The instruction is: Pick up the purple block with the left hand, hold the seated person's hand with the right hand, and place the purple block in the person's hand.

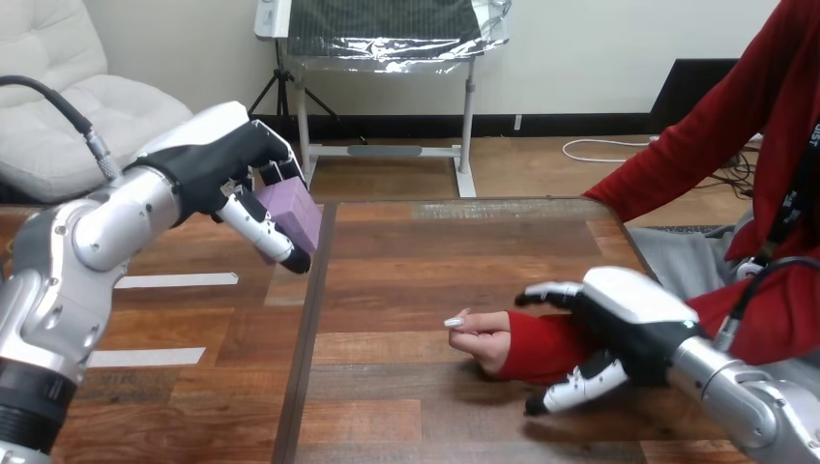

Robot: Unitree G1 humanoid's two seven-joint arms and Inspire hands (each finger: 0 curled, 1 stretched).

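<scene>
My left hand (227, 159) hangs above the table's left half with its fingers and thumb curled round the purple block (293, 215), which is lifted off the wood. At the right, the person's hand (481, 334) rests on the table, loosely closed, with a red sleeve (541, 345) over the wrist. My right hand (629, 324) is open around that sleeved wrist from the right: fingers reach over the top and the thumb curls underneath. The block is well to the left of the person's hand and higher.
The wooden table (406, 261) has a dark seam running down its middle. Two white tape strips (179, 280) lie on its left part under my left arm. The person's other arm (696, 155) in red reaches down at the far right.
</scene>
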